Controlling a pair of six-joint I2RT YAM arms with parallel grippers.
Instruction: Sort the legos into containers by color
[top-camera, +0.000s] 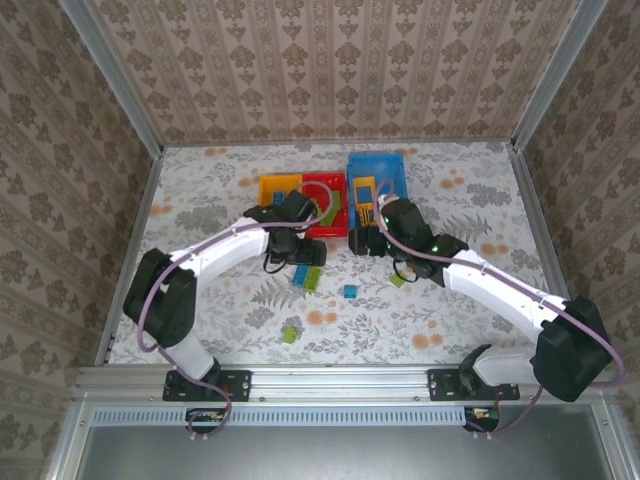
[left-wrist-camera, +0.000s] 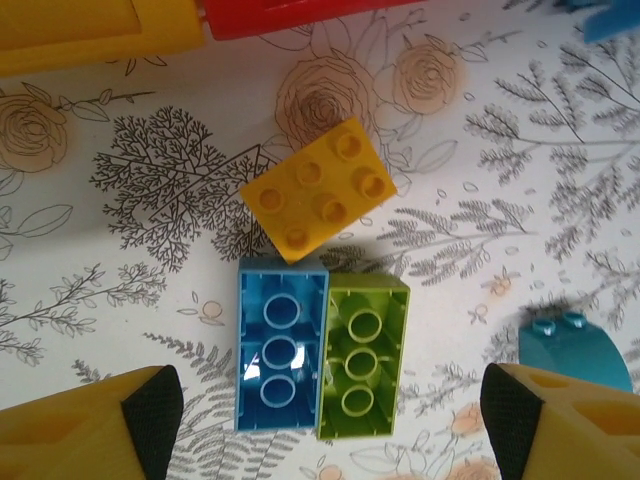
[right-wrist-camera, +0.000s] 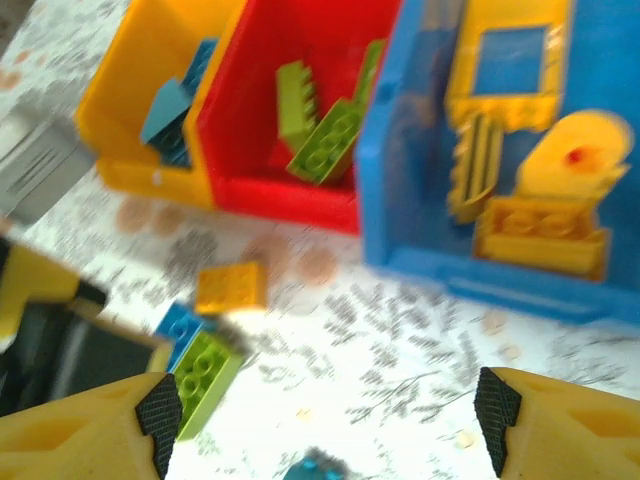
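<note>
My left gripper (left-wrist-camera: 328, 425) hangs open over a blue lego (left-wrist-camera: 280, 345) and a green lego (left-wrist-camera: 362, 355) lying side by side, hollow sides up, between its fingers but untouched. A yellow lego (left-wrist-camera: 320, 190) lies just beyond them and a teal curved one (left-wrist-camera: 572, 350) to the right. My right gripper (right-wrist-camera: 327, 420) is open and empty over the table before the containers. The yellow bin (right-wrist-camera: 140, 170) holds blue legos, the red bin (right-wrist-camera: 270, 190) green ones, and the blue bin (right-wrist-camera: 470, 270) yellow pieces and a yellow frame (right-wrist-camera: 505, 112).
From above, the three bins (top-camera: 318, 179) stand together at mid-table with both grippers just in front of them. Loose legos lie nearer the arm bases: a blue one (top-camera: 350, 291), a green one (top-camera: 290, 334) and another green one (top-camera: 398, 281). Patterned walls enclose the table.
</note>
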